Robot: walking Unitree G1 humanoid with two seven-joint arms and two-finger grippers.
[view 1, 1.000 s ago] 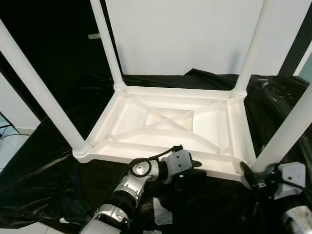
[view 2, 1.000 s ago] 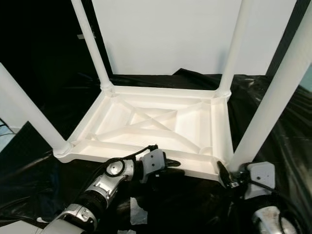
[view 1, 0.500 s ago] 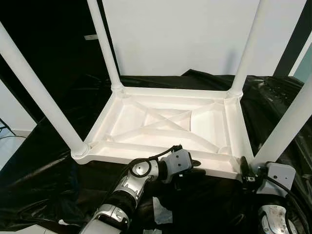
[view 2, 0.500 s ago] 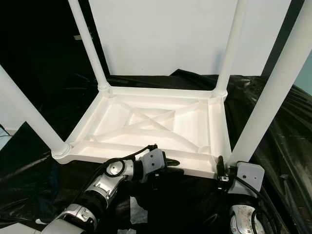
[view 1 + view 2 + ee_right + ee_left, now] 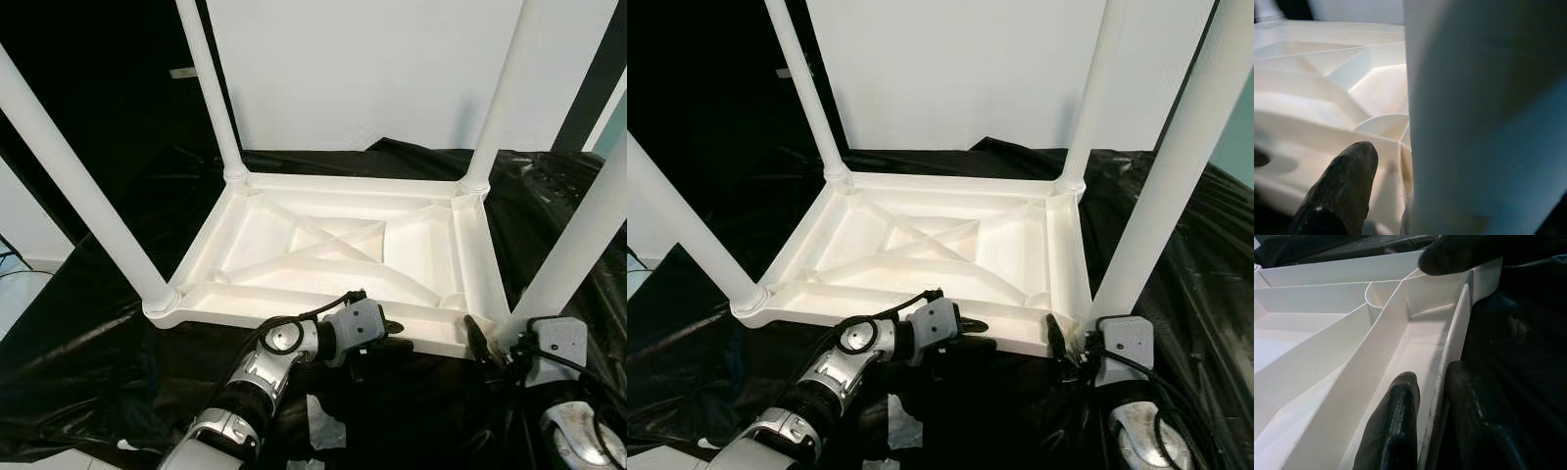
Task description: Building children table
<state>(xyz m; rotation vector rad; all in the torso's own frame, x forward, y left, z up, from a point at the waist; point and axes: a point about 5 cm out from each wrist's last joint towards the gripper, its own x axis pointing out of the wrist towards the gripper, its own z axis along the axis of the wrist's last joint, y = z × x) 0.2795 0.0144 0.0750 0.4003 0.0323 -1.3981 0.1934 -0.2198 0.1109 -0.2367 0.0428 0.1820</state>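
White plastic children's table [image 5: 343, 245], upside down on black plastic sheeting [image 5: 88, 372], four legs upright. Left gripper [image 5: 1432, 391] at the near rim [image 5: 1452, 357], its fingers pinching the rim wall between them. Right gripper [image 5: 482, 341] at the near right leg [image 5: 578, 245]; its jaw state cannot be told

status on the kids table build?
Left gripper pinching tabletop near rim. Right gripper at near-right leg, grip unclear. Four legs up. Black sheeting beneath.
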